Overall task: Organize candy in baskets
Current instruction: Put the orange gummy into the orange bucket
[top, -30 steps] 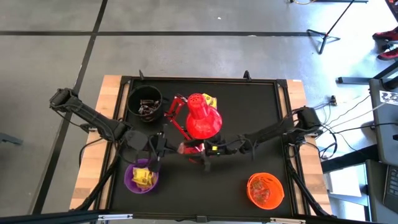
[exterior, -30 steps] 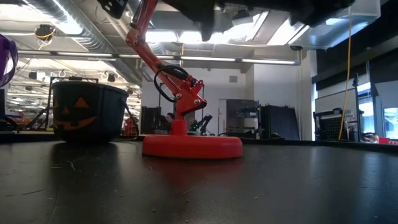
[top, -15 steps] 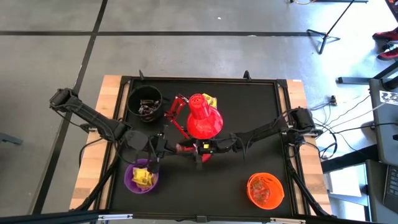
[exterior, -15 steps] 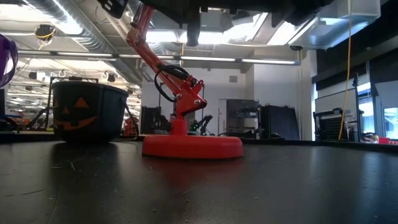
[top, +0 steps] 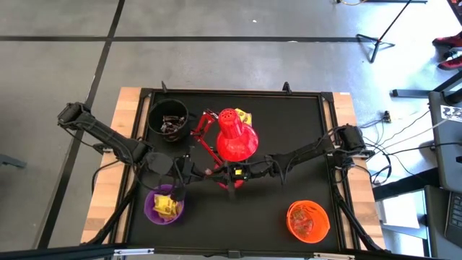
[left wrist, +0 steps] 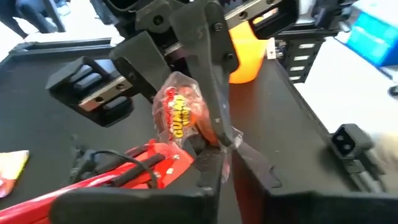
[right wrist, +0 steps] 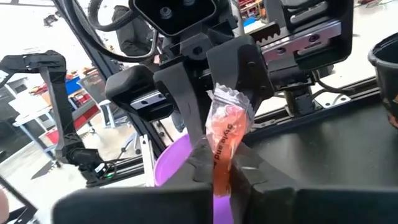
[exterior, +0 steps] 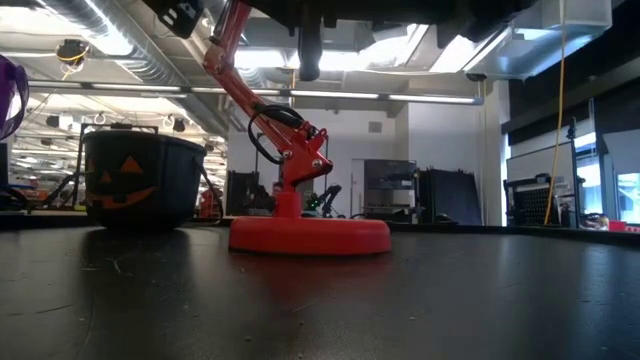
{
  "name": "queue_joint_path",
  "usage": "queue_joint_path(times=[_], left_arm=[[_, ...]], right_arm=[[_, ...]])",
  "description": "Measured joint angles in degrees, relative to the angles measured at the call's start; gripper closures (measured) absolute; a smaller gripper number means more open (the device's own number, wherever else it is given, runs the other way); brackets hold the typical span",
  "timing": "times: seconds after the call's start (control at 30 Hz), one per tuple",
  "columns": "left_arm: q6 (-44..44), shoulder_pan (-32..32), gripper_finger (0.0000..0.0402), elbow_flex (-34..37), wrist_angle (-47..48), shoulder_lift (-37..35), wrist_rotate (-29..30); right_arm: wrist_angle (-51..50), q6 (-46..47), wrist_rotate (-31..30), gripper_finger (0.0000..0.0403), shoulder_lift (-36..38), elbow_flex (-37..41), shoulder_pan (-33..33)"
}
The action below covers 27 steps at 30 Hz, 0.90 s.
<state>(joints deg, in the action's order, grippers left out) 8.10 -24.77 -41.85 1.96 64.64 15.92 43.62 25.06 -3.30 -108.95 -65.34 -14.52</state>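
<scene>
Black table (top: 289, 137) w/ red lamp (top: 234, 137) mid. I see both pincers, left (top: 193, 170) & right (top: 225, 172), pinching one orange-wrapped candy (right wrist: 225, 140) betw. them, by red lamp.

We list by colour. Mat (top: 289, 130): black. Lamp (top: 232, 139): red, centre. Bucket (top: 167, 119) at 10 o'clock: black, orange pumpkin face. Bucket (top: 164, 206) at 7 o'clock: purple, with yellow candy (top: 166, 205). Bucket (top: 308, 220) at 5 o'clock: orange. Held sweet (left wrist: 180, 112): clear wrapper, orange-red inside, yellow lettering. Table edge (top: 127, 108): pale wood. Both arms: dark.
</scene>
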Motion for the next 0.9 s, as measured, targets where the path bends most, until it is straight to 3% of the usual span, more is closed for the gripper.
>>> queue_joint_path(times=[0.23,0.33,0.43,0.57,0.73,0.9], left_arm=[[1.88,-0.49,0.0285,0.0,0.03,-0.02,-1.77],[2.04,-0.74,0.0256,0.0,0.29,-0.07,0.16],[2.07,-1.06,0.0241,0.0,0.43,-0.07,1.11],[2.01,-0.91,0.0238,0.0,0.79,-0.07,3.82],[1.86,0.07,0.0237,0.0,0.84,-0.07,4.53],[1.86,0.51,0.0237,0.0,1.1,-0.07,4.46]], right_arm=[[-2.13,1.91,5.87,0.0372,0.88,0.02,0.17],[-11.14,3.44,14.52,0.0369,4.53,0.02,-0.17],[-24.18,4.73,17.44,0.0368,9.69,0.04,-1.45],[-38.47,3.17,9.57,0.0367,18.18,0.04,-4.74],[-55.39,5.0,-5.29,0.0367,27.17,0.02,-12.67],[-68.38,16.82,-14.88,0.0367,31.8,0.02,-21.12]])
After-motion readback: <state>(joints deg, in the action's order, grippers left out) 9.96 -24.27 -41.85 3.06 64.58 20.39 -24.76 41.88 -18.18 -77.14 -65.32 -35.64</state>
